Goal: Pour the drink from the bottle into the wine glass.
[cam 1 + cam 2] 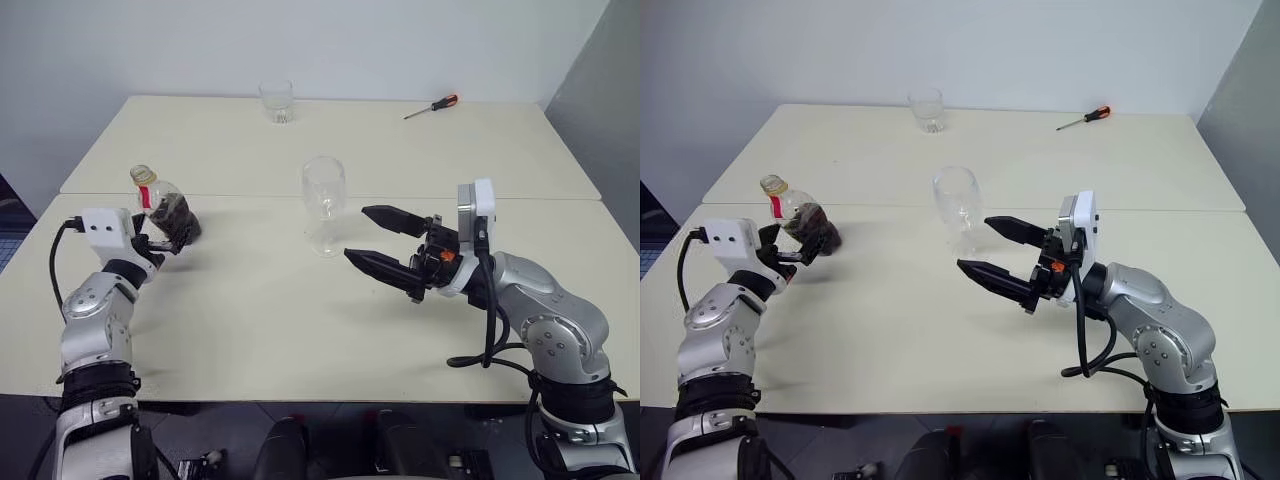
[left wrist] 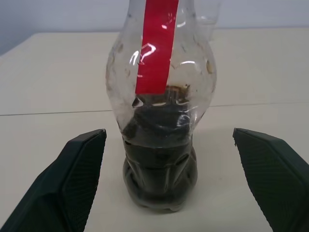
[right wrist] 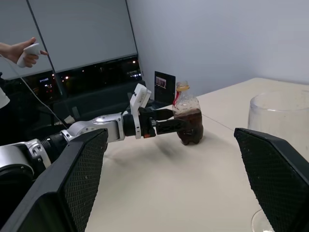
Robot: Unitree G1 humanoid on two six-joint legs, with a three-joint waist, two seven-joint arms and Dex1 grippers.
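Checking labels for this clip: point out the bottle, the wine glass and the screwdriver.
bottle (image 2: 159, 159): left wrist view, dark liquid-filled lower body.
wine glass (image 1: 324, 188): left eye view, middle of bowl.
screwdriver (image 1: 447, 102): left eye view, orange handle.

Bottle (image 2: 159, 121) neck and cap are cut off by the left wrist view's edge. Wine glass (image 3: 282, 145) stem and foot are cut off in the right wrist view. The tumbler (image 2: 207, 17) is largely hidden behind the bottle. A person's hand (image 3: 21, 50) is cropped at the frame edge.
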